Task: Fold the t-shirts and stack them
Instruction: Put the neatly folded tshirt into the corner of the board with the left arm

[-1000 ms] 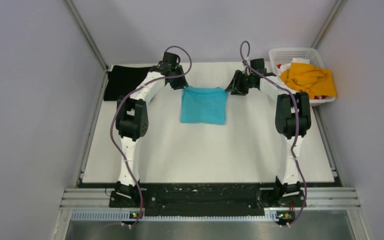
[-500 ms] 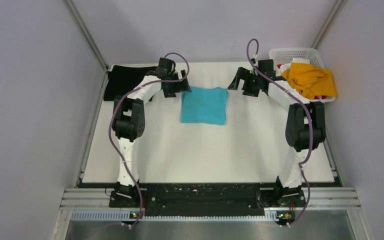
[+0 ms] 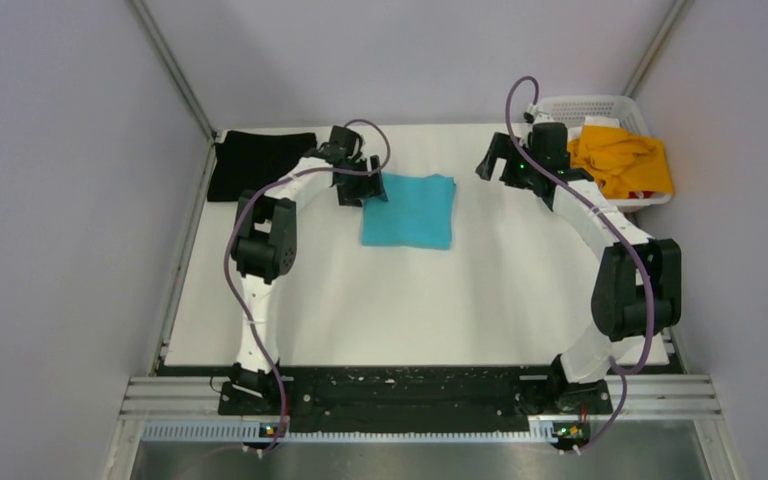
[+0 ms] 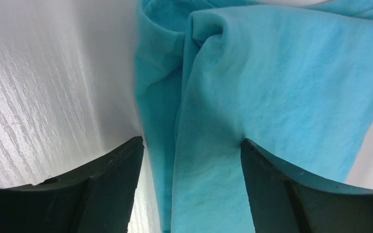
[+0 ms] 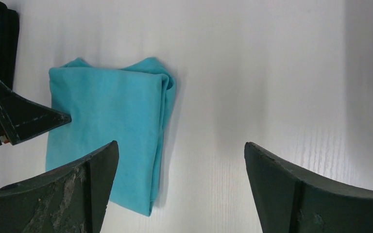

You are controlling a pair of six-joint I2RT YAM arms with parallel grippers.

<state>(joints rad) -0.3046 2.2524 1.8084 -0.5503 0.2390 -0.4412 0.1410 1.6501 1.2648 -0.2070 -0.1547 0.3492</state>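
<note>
The blue shirt point(image 3: 408, 210) lies folded into a rough square at the far middle of the desk point(image 3: 410, 300). Its left edge is a stack of soft, loose layers. The left end effector point(image 4: 192, 143) hangs open astride that edge, one finger over bare desk and the other over cloth, pinching nothing. The right end effector point(image 5: 180, 145) is wide open and empty, well apart from the shirt, up near the basket point(image 3: 565, 108). The black shirt point(image 3: 260, 163) sits flat in the far left corner. The orange shirt point(image 3: 620, 160) is heaped unfolded in the white lattice basket and spills over its near rim; a scrap of red and white shows under it, too small to identify. All three look light, limp and easily rumpled, so a one-sided lift would likely let the fold sag open. Judging from this, the blue one is best taken through all layers at a folded edge or corner, and the orange one by a bunched high point.
</note>
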